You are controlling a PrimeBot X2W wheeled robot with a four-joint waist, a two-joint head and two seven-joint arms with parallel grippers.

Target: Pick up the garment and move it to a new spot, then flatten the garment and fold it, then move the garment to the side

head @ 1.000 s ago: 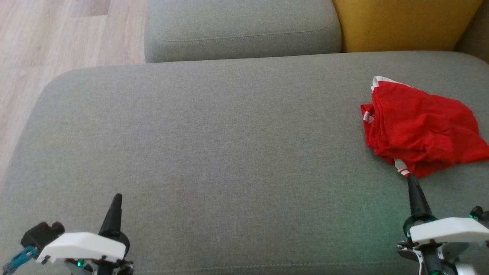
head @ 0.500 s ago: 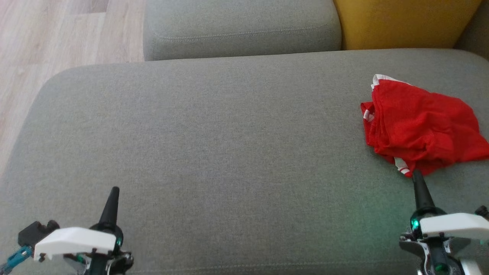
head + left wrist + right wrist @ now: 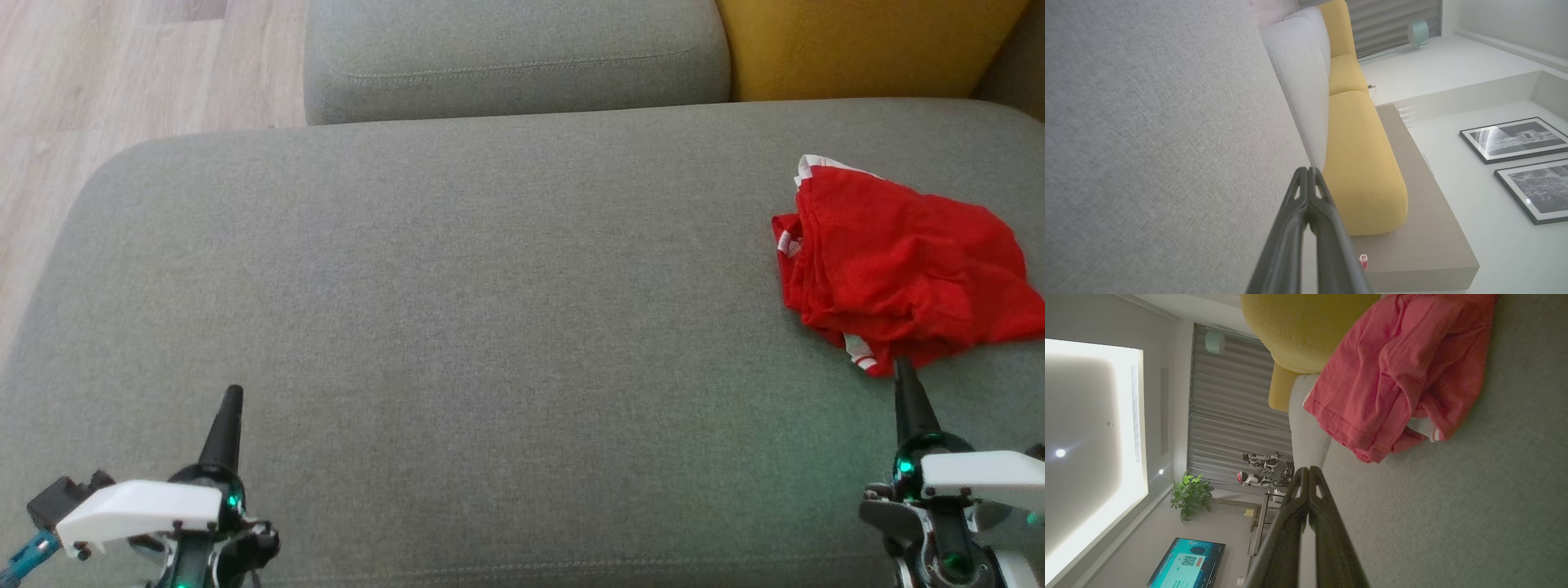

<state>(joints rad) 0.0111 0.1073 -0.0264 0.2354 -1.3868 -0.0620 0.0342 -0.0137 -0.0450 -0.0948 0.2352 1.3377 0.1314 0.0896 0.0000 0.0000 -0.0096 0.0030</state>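
Garment (image 3: 898, 261) stays bunched at the right of the sofa (image 3: 457, 310), only the view having shifted; right pincer (image 3: 902, 366), shut and empty, sits near its hem, left pincer (image 3: 233, 394) shut too, so this second shows no progress.

You won't find readable text here, just a QR code (image 3: 1188, 560) on the screen (image 3: 1167, 571), too small to make out.

A crumpled red cloth garment with white-striped trim (image 3: 898, 261) lies at the right end of a wide grey woven-fabric sofa seat (image 3: 490, 286). The right gripper (image 3: 901, 365), its dark fingers pressed together, points at the garment's near edge. The left gripper (image 3: 233, 394), likewise closed, hangs over bare cushion well apart from it.
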